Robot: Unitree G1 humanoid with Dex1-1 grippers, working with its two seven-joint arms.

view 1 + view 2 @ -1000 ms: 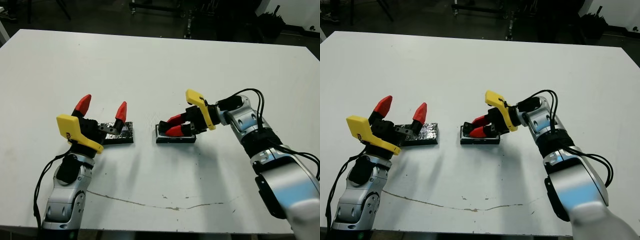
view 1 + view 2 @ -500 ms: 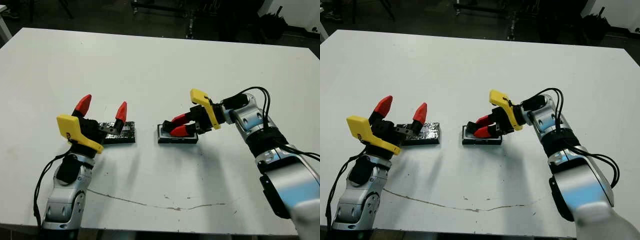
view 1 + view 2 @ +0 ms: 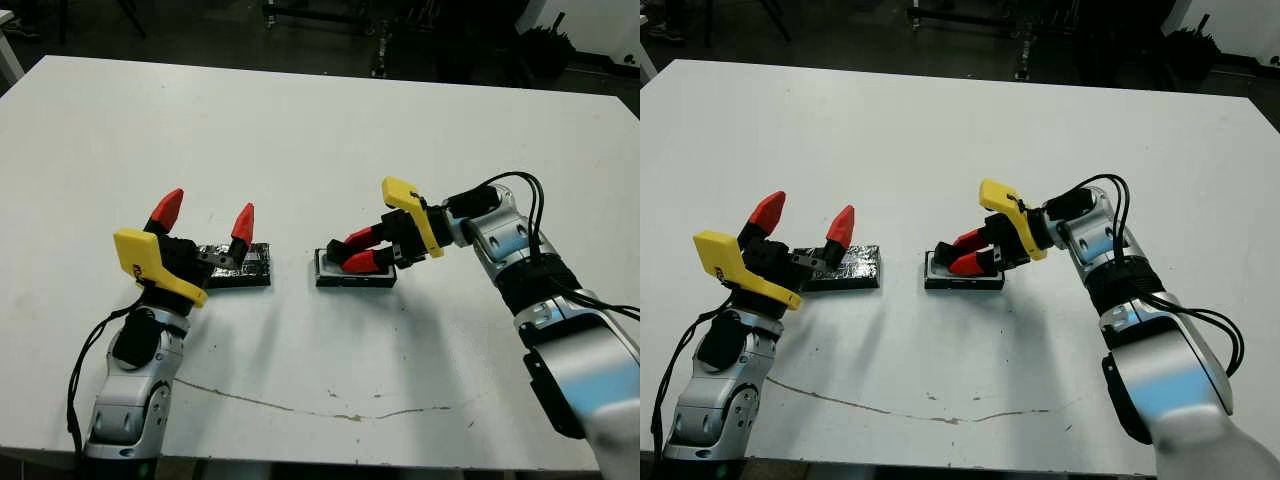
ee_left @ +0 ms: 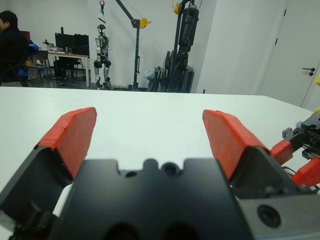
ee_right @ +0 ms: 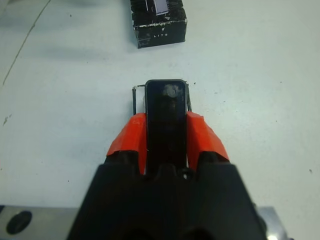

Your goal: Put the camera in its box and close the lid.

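Black camera point(image 5: 165, 117) between right pincer point(image 5: 166, 145) fingers, over box point(image 3: 353, 272).

Glossy black camera point(image 5: 166, 117); black-walled box point(image 3: 352, 279) with white lining. The lid point(image 3: 245, 263) is black, glossy on top with a printed picture. Red fingertips point(image 4: 72, 135), yellow guards, white table point(image 3: 320, 130) with a thin dark crack.

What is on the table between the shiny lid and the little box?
Nothing: only bare white table separates the lid from the box. Both head views show that gap clearly; they lie apart, not touching.
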